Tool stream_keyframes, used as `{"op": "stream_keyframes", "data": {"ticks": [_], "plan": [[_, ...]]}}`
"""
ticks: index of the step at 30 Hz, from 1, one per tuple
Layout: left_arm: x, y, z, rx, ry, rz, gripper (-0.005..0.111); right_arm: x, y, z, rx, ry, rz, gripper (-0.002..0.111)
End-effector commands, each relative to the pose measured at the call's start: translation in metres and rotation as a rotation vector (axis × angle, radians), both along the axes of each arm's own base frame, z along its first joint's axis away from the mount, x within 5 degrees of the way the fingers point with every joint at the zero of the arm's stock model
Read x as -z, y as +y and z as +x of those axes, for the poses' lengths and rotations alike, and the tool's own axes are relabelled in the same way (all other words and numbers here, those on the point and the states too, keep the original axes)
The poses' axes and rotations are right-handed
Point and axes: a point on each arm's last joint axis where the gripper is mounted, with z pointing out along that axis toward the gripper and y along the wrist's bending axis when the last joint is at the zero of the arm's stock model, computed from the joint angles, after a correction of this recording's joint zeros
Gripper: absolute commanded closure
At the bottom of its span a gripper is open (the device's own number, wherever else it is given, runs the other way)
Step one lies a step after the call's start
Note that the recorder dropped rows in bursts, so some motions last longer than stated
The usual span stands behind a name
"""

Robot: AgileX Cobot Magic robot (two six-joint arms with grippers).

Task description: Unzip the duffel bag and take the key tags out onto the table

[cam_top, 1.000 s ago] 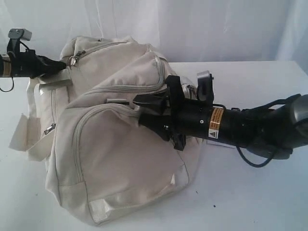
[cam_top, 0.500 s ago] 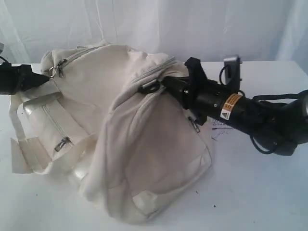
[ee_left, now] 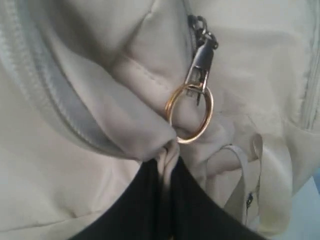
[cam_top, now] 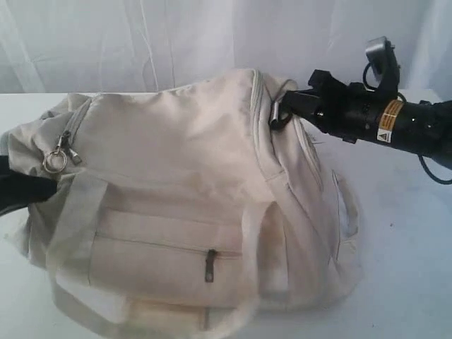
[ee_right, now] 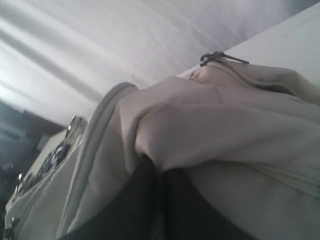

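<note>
The cream duffel bag (cam_top: 183, 183) lies stretched across the white table (cam_top: 413, 275), its zippers closed. At the bag's left end my left gripper (cam_top: 51, 187) is shut on a fold of the fabric, just below a metal zipper pull with a gold ring (cam_top: 55, 161). The left wrist view shows the black fingers (ee_left: 145, 200) pinching cream cloth beside that ring (ee_left: 190, 114). My right gripper (cam_top: 286, 106) is shut on the bag's upper right end, with fabric bunched between its fingers (ee_right: 135, 200). The key tags are hidden.
A front pocket with a dark zipper pull (cam_top: 210, 265) faces the camera. A webbing handle (cam_top: 347, 212) loops off the bag's right side. White curtain (cam_top: 176, 35) hangs behind the table. Bare tabletop shows to the right of the bag.
My right gripper shut on the bag's end and pulled up and to the right. The left gripper kept its hold and drew left. The bag has stretched out and rolled, showing its front pocket.
</note>
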Motion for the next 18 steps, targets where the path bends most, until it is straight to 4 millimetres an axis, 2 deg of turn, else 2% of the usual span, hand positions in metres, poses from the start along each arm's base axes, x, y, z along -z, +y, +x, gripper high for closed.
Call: {"op": "stream_keyframes", "data": {"ticks": [1,5,8,10,15,18], "plan": [[-0.015,-0.014,-0.040,0.039,-0.090,-0.072,0.107,-0.028,0.011,-0.016,-0.289,-0.250,0.018,0.108],[-0.013,-0.018,-0.057,0.040,-0.119,-0.065,0.107,-0.048,0.013,-0.017,-0.316,-0.326,0.046,0.106],[-0.006,-0.019,-0.065,0.040,-0.105,-0.068,0.107,-0.066,0.012,-0.021,-0.329,-0.388,0.036,0.096],[-0.003,-0.020,-0.066,0.039,-0.095,-0.071,0.107,-0.082,0.008,-0.021,-0.308,-0.445,0.021,0.083],[-0.002,-0.020,-0.067,0.039,-0.088,-0.072,0.107,-0.124,-0.001,-0.023,-0.231,-0.571,-0.037,0.040],[-0.002,-0.020,-0.067,0.039,-0.089,-0.072,0.107,-0.144,0.012,-0.042,-0.327,-0.651,-0.039,0.040]]}}
